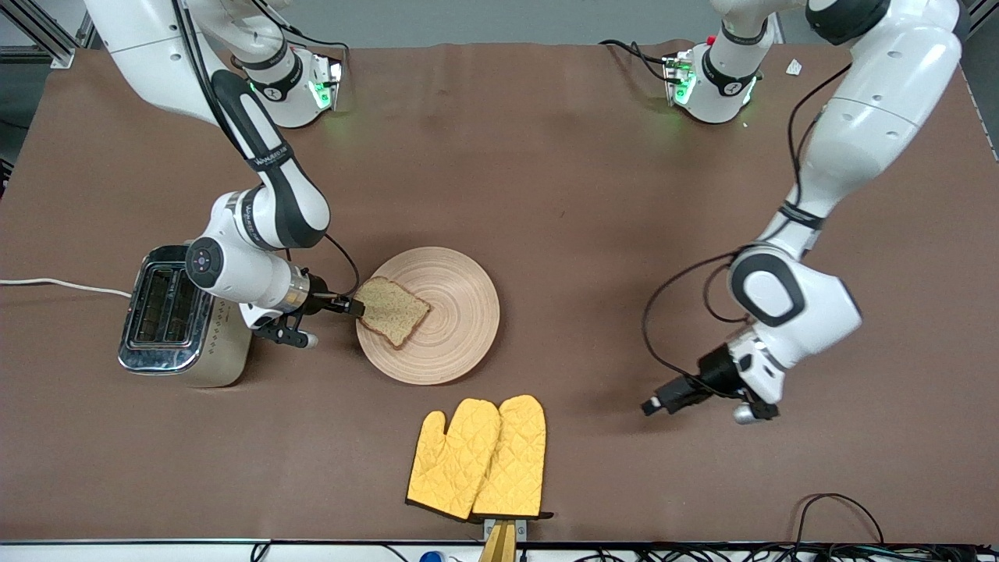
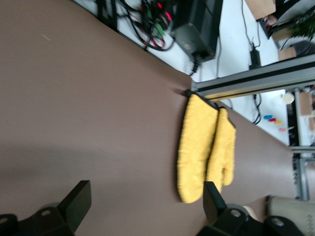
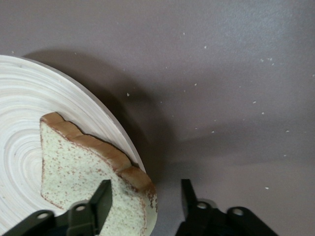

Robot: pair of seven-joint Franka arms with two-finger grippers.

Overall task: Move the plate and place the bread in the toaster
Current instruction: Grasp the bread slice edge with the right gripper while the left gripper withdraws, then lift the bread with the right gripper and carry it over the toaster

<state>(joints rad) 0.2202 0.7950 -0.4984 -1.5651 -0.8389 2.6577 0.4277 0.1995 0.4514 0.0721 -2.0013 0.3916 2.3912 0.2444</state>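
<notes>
The brown speckled bread (image 1: 394, 311) lies on the round wooden plate (image 1: 460, 312) at the table's middle, at the plate's edge toward the right arm's end. The cream and chrome toaster (image 1: 168, 316) stands beside the plate at that end, with both slots empty. My right gripper (image 1: 355, 306) is low at the bread's crust corner. In the right wrist view the right gripper (image 3: 145, 201) is open, one finger (image 3: 101, 201) lies over the bread (image 3: 74, 157), and the other is off the plate (image 3: 29, 108). My left gripper (image 1: 652, 404) moves fast over bare table, open and empty (image 2: 146, 211).
A pair of yellow oven mitts (image 1: 480, 460) lies nearer the front camera than the plate; it also shows in the left wrist view (image 2: 204, 147). The toaster's white cord (image 1: 62, 285) runs off the table's edge at the right arm's end.
</notes>
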